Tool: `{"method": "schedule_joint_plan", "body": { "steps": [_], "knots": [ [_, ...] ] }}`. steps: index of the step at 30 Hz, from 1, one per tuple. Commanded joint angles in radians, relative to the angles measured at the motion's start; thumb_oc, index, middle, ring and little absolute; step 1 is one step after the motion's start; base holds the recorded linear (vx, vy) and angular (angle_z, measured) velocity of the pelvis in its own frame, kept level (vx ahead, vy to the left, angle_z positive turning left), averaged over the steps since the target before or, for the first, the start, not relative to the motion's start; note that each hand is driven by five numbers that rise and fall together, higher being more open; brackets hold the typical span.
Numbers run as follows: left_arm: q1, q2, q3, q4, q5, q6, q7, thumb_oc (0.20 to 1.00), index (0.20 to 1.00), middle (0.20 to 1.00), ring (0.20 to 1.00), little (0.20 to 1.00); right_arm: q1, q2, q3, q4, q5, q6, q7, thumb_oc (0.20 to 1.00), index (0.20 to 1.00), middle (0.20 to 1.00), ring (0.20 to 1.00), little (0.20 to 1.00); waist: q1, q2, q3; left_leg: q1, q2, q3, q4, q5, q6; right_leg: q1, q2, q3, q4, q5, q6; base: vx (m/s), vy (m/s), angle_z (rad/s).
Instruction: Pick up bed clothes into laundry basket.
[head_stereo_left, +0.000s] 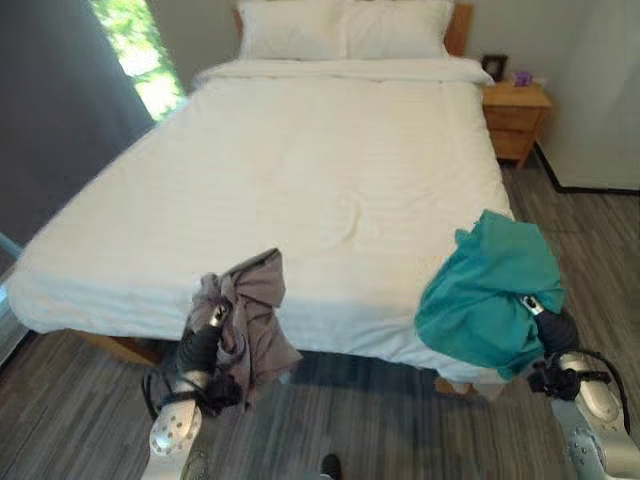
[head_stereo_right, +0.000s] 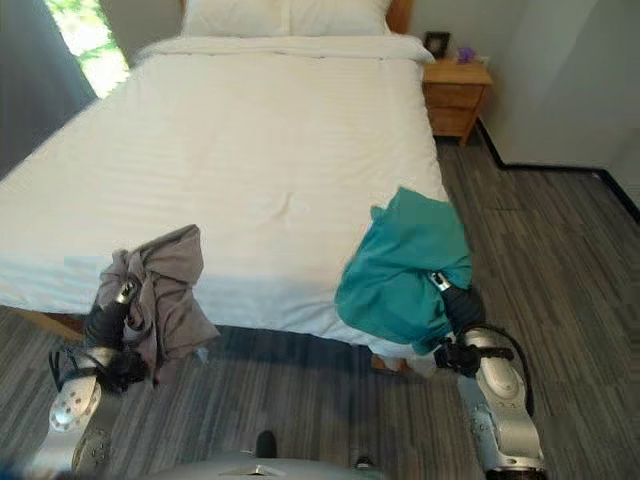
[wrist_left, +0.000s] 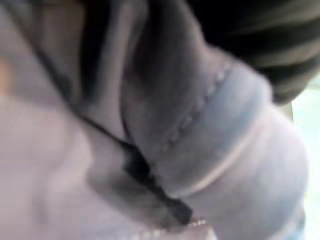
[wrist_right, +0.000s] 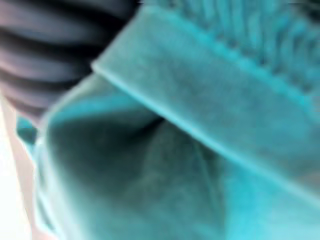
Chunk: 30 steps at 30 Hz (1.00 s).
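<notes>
So we've got both hands loaded at the foot of the bed (head_stereo_left: 330, 170). Our left hand (head_stereo_left: 210, 322) is up with a grey garment (head_stereo_left: 250, 320) bunched over it and hanging down past the wrist, and our right hand (head_stereo_left: 545, 318) has a teal garment (head_stereo_left: 490, 290) draped over it the same way. Honest answer on the grip: we can't tell how the fingers sit on either side, because the cloth buries them. The left wrist view shows grey fabric with a stitched hem pressed right up against the camera, and the right wrist view shows teal fabric with a ribbed edge just as close. Both pieces are clear of the mattress, though, so something is carrying them.

The relation that matters here: each garment is bunched loosely around its hand, grey on the left over the floor (head_stereo_left: 380, 410) just off the bed's edge, teal on the right near the bed's corner. The two bundles are well apart, one per side.

We reckon the next bit is a turn away from the bed to find the basket. Whichever side it's on, that arm drops first. Trailing ends might snag.
</notes>
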Motion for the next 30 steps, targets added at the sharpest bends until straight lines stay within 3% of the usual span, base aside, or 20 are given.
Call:
{"method": "schedule_joint_plan", "body": {
  "steps": [1, 2, 3, 5, 6, 7, 10, 12, 13, 15, 16, 17, 20, 21, 22, 24, 25, 26, 27, 30],
  "knots": [
    [-0.157, 0.074, 0.082, 0.012, 0.046, -0.135, 0.042, 0.2, 0.2, 0.2, 0.2, 0.2, -0.124, -0.048, 0.011, -0.023, 0.028, -0.086, 0.003, 0.2, 0.2, 0.2, 0.2, 0.2, -0.022, -0.073, 0.049, 0.003, 0.007, -0.147, 0.209, -0.011, -0.058, -0.015, 0.015, 0.157, 0.014, 0.065, -0.007, -0.04, 0.033, -0.78],
    [-0.158, 0.074, 0.082, 0.013, 0.046, -0.136, 0.043, 0.2, 0.2, 0.2, 0.2, 0.2, -0.125, -0.048, 0.011, -0.022, 0.027, -0.086, 0.003, 0.2, 0.2, 0.2, 0.2, 0.2, -0.021, -0.072, 0.046, 0.006, 0.008, -0.147, 0.206, -0.017, -0.059, -0.013, 0.016, 0.158, 0.011, 0.06, -0.006, -0.01, 0.072, -1.43],
    [-0.167, 0.086, 0.113, -0.001, 0.056, -0.142, 0.067, 0.2, 0.2, 0.2, 0.2, 0.2, -0.158, -0.059, 0.002, -0.018, 0.017, -0.102, -0.013, 0.2, 0.2, 0.2, 0.2, 0.2, 0.003, -0.082, 0.046, -0.002, -0.015, -0.276, 0.2, -0.031, -0.059, -0.034, 0.017, 0.221, 0.015, 0.076, 0.0, 0.1, 0.041, -1.58],
    [-0.156, 0.087, 0.147, 0.004, 0.056, -0.155, 0.086, 0.2, 0.2, 0.2, 0.2, 0.2, -0.139, -0.058, -0.052, -0.03, 0.021, -0.12, -0.032, 0.2, 0.2, 0.2, 0.2, 0.2, -0.004, -0.083, 0.039, 0.004, 0.026, -0.36, 0.161, -0.038, -0.075, -0.043, 0.022, 0.305, 0.006, 0.078, 0.017, 0.13, 0.204, -1.97],
    [-0.152, 0.111, 0.176, 0.001, 0.067, -0.157, 0.085, 0.2, 0.2, 0.2, 0.2, 0.2, -0.08, -0.081, -0.134, -0.041, -0.023, -0.127, -0.043, 0.2, 0.2, 0.2, 0.2, 0.2, -0.03, -0.068, 0.035, 0.005, 0.061, -0.463, 0.141, -0.029, -0.094, -0.044, 0.018, 0.391, -0.001, 0.075, 0.039, 0.14, 0.404, -1.68],
    [-0.157, 0.126, 0.188, -0.004, 0.074, -0.16, 0.083, 0.2, 0.2, 0.2, 0.2, 0.2, -0.046, -0.097, -0.18, -0.05, -0.051, -0.127, -0.048, 0.2, 0.2, 0.2, 0.2, 0.2, -0.049, -0.055, 0.031, 0.015, 0.07, -0.507, 0.13, -0.026, -0.101, -0.052, 0.017, 0.438, -0.005, 0.076, 0.051, 0.16, 0.331, -1.3],
    [-0.18, 0.133, 0.191, -0.012, 0.07, -0.178, 0.078, 0.2, 0.2, 0.2, 0.2, 0.2, -0.025, -0.109, -0.219, -0.061, -0.048, -0.132, -0.046, 0.2, 0.2, 0.2, 0.2, 0.2, -0.077, -0.029, 0.026, 0.04, 0.086, -0.49, 0.111, -0.035, -0.106, -0.07, 0.005, 0.499, -0.013, 0.086, 0.071, 0.03, 0.346, -1.34],
    [-0.221, 0.18, 0.192, -0.01, 0.098, -0.183, 0.051, 0.2, 0.2, 0.2, 0.2, 0.2, 0.018, -0.1, -0.289, -0.087, -0.091, -0.12, -0.055, 0.2, 0.2, 0.2, 0.2, 0.2, -0.15, 0.0, 0.028, 0.126, 0.056, -0.369, -0.018, -0.096, -0.079, -0.133, -0.03, 0.566, -0.031, 0.139, 0.117, -0.07, 0.57, -1.39],
    [-0.235, 0.205, 0.206, -0.01, 0.132, -0.194, 0.068, 0.2, 0.2, 0.2, 0.2, 0.2, 0.001, -0.084, -0.292, -0.086, -0.091, -0.129, -0.069, 0.2, 0.2, 0.2, 0.2, 0.2, -0.151, -0.002, 0.033, 0.134, 0.039, -0.327, -0.019, -0.113, -0.065, -0.171, -0.039, 0.576, -0.045, 0.17, 0.141, -0.14, 0.443, -1.28],
    [-0.246, 0.21, 0.212, -0.001, 0.135, -0.206, 0.092, 0.2, 0.2, 0.2, 0.2, 0.2, -0.012, -0.062, -0.281, -0.095, -0.078, -0.139, -0.072, 0.2, 0.2, 0.2, 0.2, 0.2, -0.14, -0.011, 0.04, 0.134, 0.028, -0.273, -0.019, -0.112, -0.053, -0.218, -0.031, 0.585, -0.049, 0.204, 0.144, -0.26, 0.18, -1.53],
    [-0.246, 0.215, 0.233, -0.002, 0.12, -0.203, 0.115, 0.2, 0.2, 0.2, 0.2, 0.2, -0.012, -0.02, -0.256, -0.102, -0.07, -0.154, -0.092, 0.2, 0.2, 0.2, 0.2, 0.2, -0.086, -0.011, 0.065, 0.133, 0.011, -0.171, -0.019, -0.098, -0.032, -0.261, -0.065, 0.326, -0.025, 0.217, 0.122, -0.44, 0.291, -2.08],
    [-0.252, 0.211, 0.243, -0.004, 0.108, -0.202, 0.116, 0.2, 0.2, 0.2, 0.2, 0.2, -0.006, -0.012, -0.243, -0.099, -0.074, -0.148, -0.099, 0.2, 0.2, 0.2, 0.2, 0.2, -0.076, -0.007, 0.066, 0.117, -0.003, -0.14, -0.019, -0.083, -0.023, -0.239, -0.082, 0.219, 0.045, 0.187, 0.085, -0.45, 0.303, -1.98],
    [-0.238, 0.183, 0.254, -0.005, 0.078, -0.201, 0.104, 0.2, 0.2, 0.2, 0.2, 0.2, 0.0, -0.011, -0.222, -0.098, -0.084, -0.128, -0.074, 0.2, 0.2, 0.2, 0.2, 0.2, -0.069, -0.013, 0.067, 0.112, -0.01, -0.041, -0.019, -0.078, -0.002, -0.18, -0.028, 0.109, 0.191, 0.07, 0.055, -0.22, 0.201, -1.6],
    [-0.238, 0.183, 0.255, -0.005, 0.077, -0.201, 0.103, 0.2, 0.2, 0.2, 0.2, 0.2, 0.0, -0.012, -0.221, -0.098, -0.084, -0.128, -0.074, 0.2, 0.2, 0.2, 0.2, 0.2, -0.067, -0.014, 0.068, 0.112, -0.01, -0.038, -0.019, -0.073, -0.003, -0.185, -0.028, 0.112, 0.196, 0.071, 0.052, -0.33, 0.113, -1.43],
    [-0.226, 0.16, 0.254, 0.0, 0.066, -0.185, 0.107, 0.2, 0.2, 0.2, 0.2, 0.2, -0.026, -0.011, -0.187, -0.08, -0.074, -0.122, -0.073, 0.2, 0.2, 0.2, 0.2, 0.2, -0.034, -0.019, 0.067, 0.095, -0.007, -0.002, -0.014, -0.064, 0.013, -0.156, 0.008, 0.045, 0.269, -0.005, 0.028, -0.28, 0.064, -1.28],
    [-0.215, 0.152, 0.248, -0.005, 0.065, -0.174, 0.099, 0.2, 0.2, 0.2, 0.2, 0.2, -0.04, -0.003, -0.165, -0.069, -0.068, -0.121, -0.079, 0.2, 0.2, 0.2, 0.2, 0.2, -0.021, -0.024, 0.065, 0.088, -0.007, 0.013, -0.012, -0.062, 0.017, -0.152, 0.02, 0.05, 0.286, -0.02, 0.023, -0.22, -0.009, -1.67],
    [-0.188, 0.139, 0.244, -0.011, 0.06, -0.173, 0.081, 0.2, 0.2, 0.2, 0.2, 0.2, -0.038, 0.012, -0.142, -0.064, -0.055, -0.108, -0.071, 0.2, 0.2, 0.2, 0.2, 0.2, 0.001, -0.049, 0.048, 0.073, -0.023, 0.019, -0.009, -0.059, 0.015, -0.089, 0.032, 0.069, 0.136, -0.012, 0.01, -0.1, -0.093, -1.43],
    [-0.187, 0.139, 0.244, -0.012, 0.06, -0.173, 0.08, 0.2, 0.2, 0.2, 0.2, 0.2, -0.038, 0.012, -0.142, -0.065, -0.055, -0.108, -0.071, 0.2, 0.2, 0.2, 0.2, 0.2, 0.002, -0.049, 0.047, 0.073, -0.022, 0.021, -0.009, -0.059, 0.015, -0.086, 0.034, 0.07, 0.129, -0.007, 0.01, -0.12, -0.177, -0.98],
    [-0.181, 0.117, 0.23, -0.001, 0.048, -0.171, 0.071, 0.2, 0.2, 0.2, 0.2, 0.2, -0.035, 0.016, -0.109, -0.051, -0.034, -0.098, -0.065, 0.2, 0.2, 0.2, 0.2, 0.2, 0.008, -0.058, 0.034, 0.057, -0.026, 0.024, -0.006, -0.049, 0.008, -0.047, 0.042, 0.095, 0.014, 0.015, 0.01, -0.03, -0.089, -0.6],
    [-0.181, 0.098, 0.218, 0.002, 0.019, -0.169, 0.058, 0.2, 0.2, 0.2, 0.2, 0.2, -0.018, -0.002, -0.099, -0.063, -0.018, -0.087, -0.04, 0.2, 0.2, 0.2, 0.2, 0.2, 0.014, -0.062, 0.04, 0.056, -0.017, 0.021, 0.013, -0.037, -0.005, -0.013, 0.053, 0.082, -0.031, 0.036, -0.006, 0.0, -0.139, -0.16]
  ]
}}
